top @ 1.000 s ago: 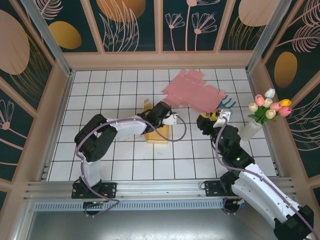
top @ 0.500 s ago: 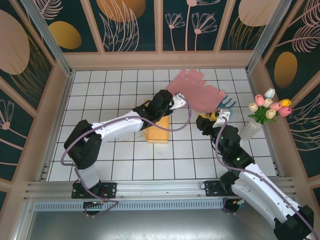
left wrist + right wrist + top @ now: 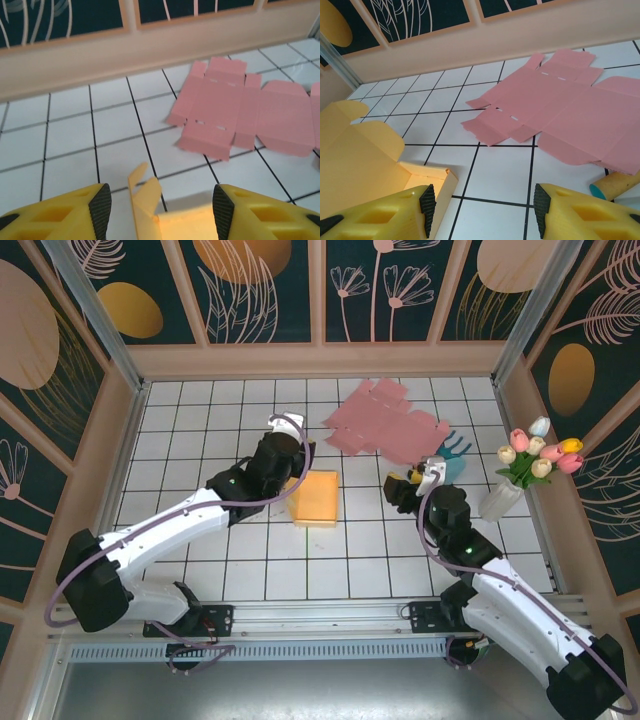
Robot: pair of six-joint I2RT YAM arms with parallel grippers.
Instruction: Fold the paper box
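A pink unfolded paper box point(image 3: 385, 425) lies flat on the white tiles at the back, also seen as the pink sheet point(image 3: 235, 112) in the left wrist view and as the pink sheet point(image 3: 570, 107) in the right wrist view. A yellow, partly folded box point(image 3: 316, 498) stands in the middle. My left gripper point(image 3: 298, 462) is open over that box's back left corner, where a raised yellow flap point(image 3: 145, 197) sits low between the fingers point(image 3: 100, 205), untouched. My right gripper point(image 3: 402, 488) is open to the right of the yellow box point(image 3: 365, 160), with nothing between its pads point(image 3: 540, 207).
A white vase of tulips point(image 3: 525, 465) stands at the right wall. A blue and yellow tool point(image 3: 452, 452) lies by the pink sheet's right edge; its handle point(image 3: 615, 184) is close to my right fingers. Wooden walls ring the tiled floor.
My left gripper rose clear of the yellow box, and the left arm drew back to the left. The right arm moved slightly left.
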